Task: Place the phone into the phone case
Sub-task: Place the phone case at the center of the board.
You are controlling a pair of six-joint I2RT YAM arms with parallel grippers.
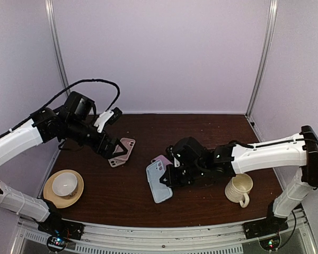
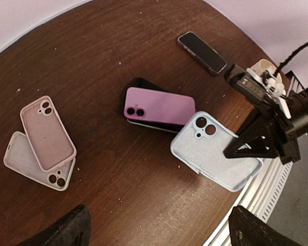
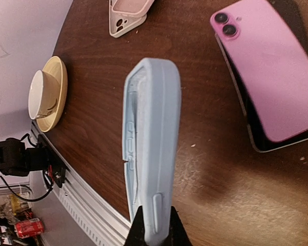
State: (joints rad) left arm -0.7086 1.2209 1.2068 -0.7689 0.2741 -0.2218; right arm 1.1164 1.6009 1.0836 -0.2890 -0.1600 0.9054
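blue case [image 3: 151,154] edge between right fingers [image 3: 134,233]

**Tally by kind**

Three empty cases: a light blue phone case [image 2: 215,154] and, at the left, a pink phone case [image 2: 47,133] lying on a whitish phone case [image 2: 25,161]. Three phones: a pink phone [image 2: 161,107] and two dark phones [image 2: 201,52]. One white cup [image 1: 64,184], one yellow saucer [image 1: 49,193], one cream mug [image 1: 238,188].

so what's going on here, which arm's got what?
Right hand is shut on a long side of the blue case. The pink phone lies camera side up on a dark phone, not yet in a case. Left hand is open and empty, hovering by two spare cases.
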